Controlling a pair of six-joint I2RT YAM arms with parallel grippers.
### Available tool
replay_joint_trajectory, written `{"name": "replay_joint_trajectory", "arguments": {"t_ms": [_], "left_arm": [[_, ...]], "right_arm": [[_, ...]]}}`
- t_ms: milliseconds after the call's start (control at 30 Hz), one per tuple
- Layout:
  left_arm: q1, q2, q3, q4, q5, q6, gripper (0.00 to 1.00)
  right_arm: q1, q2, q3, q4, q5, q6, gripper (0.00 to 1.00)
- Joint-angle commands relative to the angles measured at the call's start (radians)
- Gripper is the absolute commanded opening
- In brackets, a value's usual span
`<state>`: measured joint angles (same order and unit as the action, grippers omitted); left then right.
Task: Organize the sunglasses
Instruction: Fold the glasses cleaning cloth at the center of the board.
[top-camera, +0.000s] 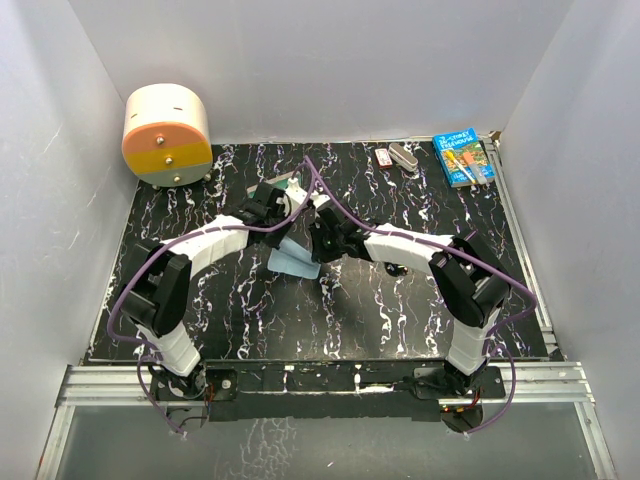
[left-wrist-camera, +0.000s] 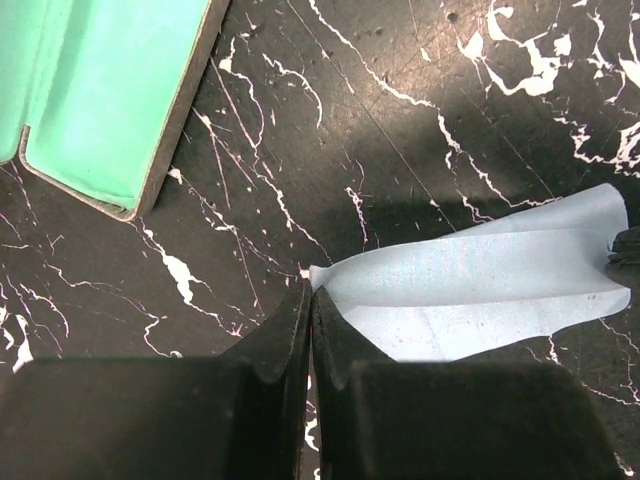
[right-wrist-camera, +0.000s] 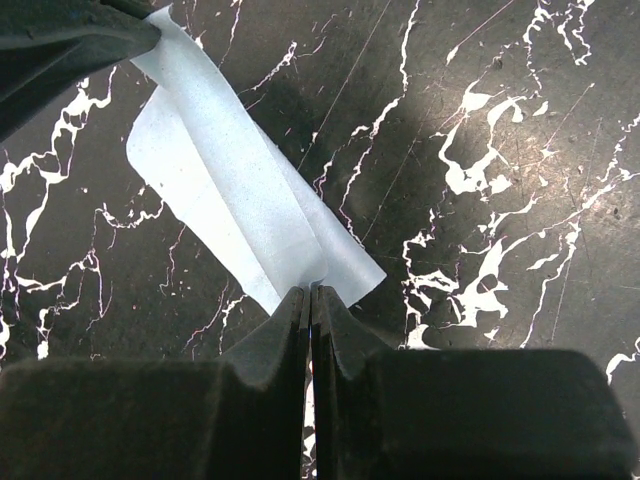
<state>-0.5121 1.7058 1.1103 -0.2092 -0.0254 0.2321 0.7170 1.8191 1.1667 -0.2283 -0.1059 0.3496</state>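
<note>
White walls enclose a glossy black table (top-camera: 300, 320) veined with white like marble.

The left claw (left-wrist-camera: 310, 300) is pressed narrow, its two matte black fingers meeting on one pointed corner of a light-blue cloth (left-wrist-camera: 480, 290). The right claw (right-wrist-camera: 310, 298) is pinched just as tight on another corner of that cloth. The cloth is thin, soft and finely woven. It is folded over on itself into a long strip that runs between the two claws, partly lying on the table.

Just beyond the left claw, to the far left, lies one open case (left-wrist-camera: 100, 110). It is rectangular with rounded corners, a grey-brown rim and a smooth teal lining, and the part in view holds nothing.

The sunglasses can be made out only in part, dark and shiny, just on the near side of the right arm.

Farther out, one round cream drum (top-camera: 167, 135) with an orange and yellow face sits in the far left corner. One blue booklet (top-camera: 462, 157) lies far right, with two small objects (top-camera: 395, 157) beside it.
</note>
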Motion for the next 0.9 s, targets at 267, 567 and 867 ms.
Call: {"name": "replay_joint_trajectory", "arguments": {"t_ms": [267,567,867], "left_arm": [[0.005,-0.077,-0.060,0.005,0.038,0.012,0.00],[0.005,-0.088,-0.076,0.004,0.046,0.019,0.00],[0.004,-0.088,-0.106,0.010,0.082,0.019,0.00]], "right_arm": [[0.008,0.029,0.016,0.038,0.041,-0.013,0.08],[0.010,0.018,-0.002,0.055,0.034,-0.007,0.08],[0.014,0.014,-0.018,0.064,0.028,-0.002,0.08]]}}
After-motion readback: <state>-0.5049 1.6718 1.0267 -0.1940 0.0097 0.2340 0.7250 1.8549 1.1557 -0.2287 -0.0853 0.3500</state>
